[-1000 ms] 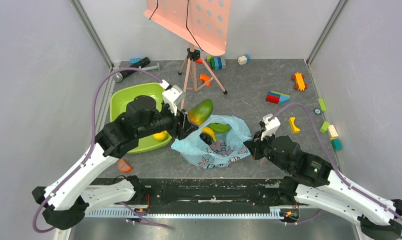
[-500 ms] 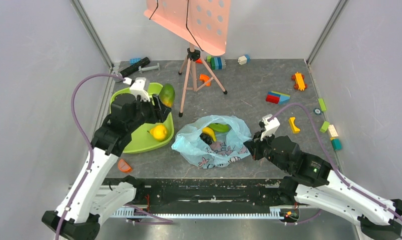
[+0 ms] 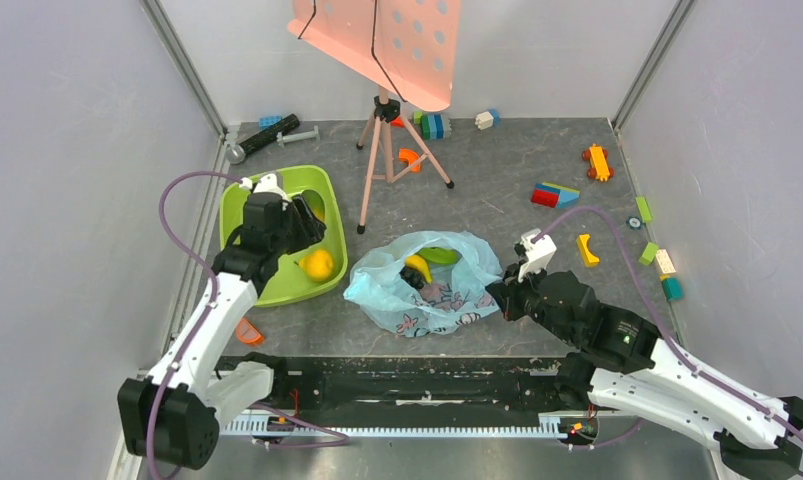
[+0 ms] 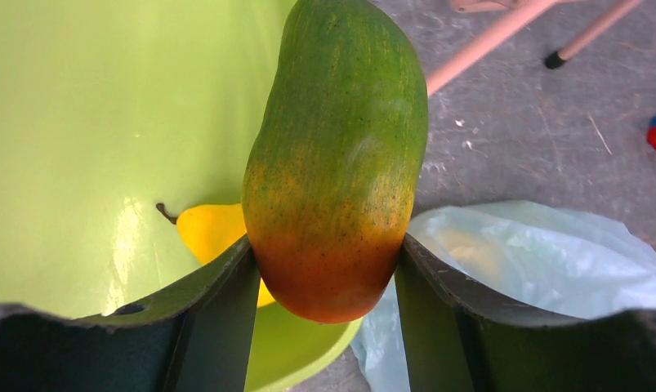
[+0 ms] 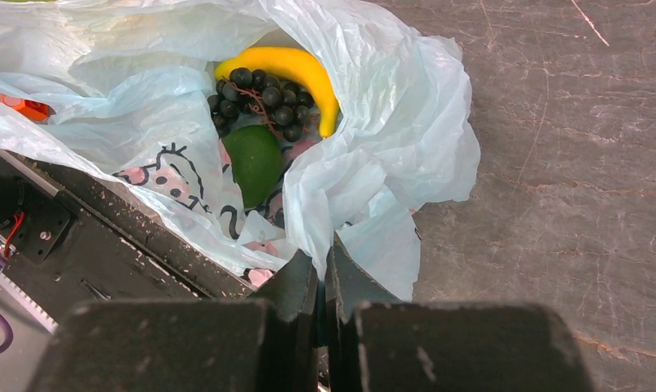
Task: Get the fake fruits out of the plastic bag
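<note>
One mango [image 4: 336,163], in the left pincer [image 4: 326,245], has swung over the tub [image 4: 79,122].

Pale grey walls [image 3: 77,150], dark scuffed tabletop [image 3: 497,170] — pink perforated panel [image 3: 397,40] (on a tripod [image 3: 382,130])

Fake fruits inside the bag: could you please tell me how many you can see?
4, all in the bag's mouth: a banana, black grapes against its inner curve, a green fruit beside the grapes, another green one beyond the banana. More may be hidden under the plastic.

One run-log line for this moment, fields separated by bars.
left gripper: holds mango over green tub | right gripper: shut on plastic bag edge | in bag: banana, grapes, two green fruits
</note>
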Available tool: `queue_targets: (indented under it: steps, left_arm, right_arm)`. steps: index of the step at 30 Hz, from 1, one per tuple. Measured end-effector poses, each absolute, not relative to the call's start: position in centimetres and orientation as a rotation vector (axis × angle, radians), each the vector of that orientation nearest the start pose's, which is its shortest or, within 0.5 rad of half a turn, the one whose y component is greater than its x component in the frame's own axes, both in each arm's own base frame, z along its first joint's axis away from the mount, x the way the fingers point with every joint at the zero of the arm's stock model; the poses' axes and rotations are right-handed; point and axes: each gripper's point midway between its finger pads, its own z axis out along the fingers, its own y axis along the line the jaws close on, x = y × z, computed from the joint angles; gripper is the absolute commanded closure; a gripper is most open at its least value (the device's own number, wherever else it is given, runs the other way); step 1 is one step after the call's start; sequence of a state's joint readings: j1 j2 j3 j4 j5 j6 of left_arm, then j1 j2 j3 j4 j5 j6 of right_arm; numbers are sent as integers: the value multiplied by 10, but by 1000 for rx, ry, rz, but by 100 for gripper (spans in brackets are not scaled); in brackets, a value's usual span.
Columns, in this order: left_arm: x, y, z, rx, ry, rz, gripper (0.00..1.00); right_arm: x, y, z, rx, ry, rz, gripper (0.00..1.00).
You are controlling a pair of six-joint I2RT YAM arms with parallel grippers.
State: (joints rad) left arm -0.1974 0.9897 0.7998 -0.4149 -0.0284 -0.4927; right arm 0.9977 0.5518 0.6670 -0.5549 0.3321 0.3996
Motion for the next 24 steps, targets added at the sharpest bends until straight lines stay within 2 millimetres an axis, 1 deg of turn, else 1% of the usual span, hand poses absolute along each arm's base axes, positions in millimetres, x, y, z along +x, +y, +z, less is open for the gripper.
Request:
queue_targets:
  steps: [9,16,20,24]
  left_arm:
    - [336,-60,146,-508,2145,-250,41]
    - [359,-57,105,-563,2189,-188,41]
    - [366,-58,81,-578,2230,-170,38]
    - [369,-58,68,-581,2256,-157,36]
  right_arm:
    - [162,183,192,-431,2025,561,100]
    - [160,184,190,-443,2030,573,100]
    - [160,183,189,-442,2028,576,100]
    - [159,183,191,-439,2022,580,100]
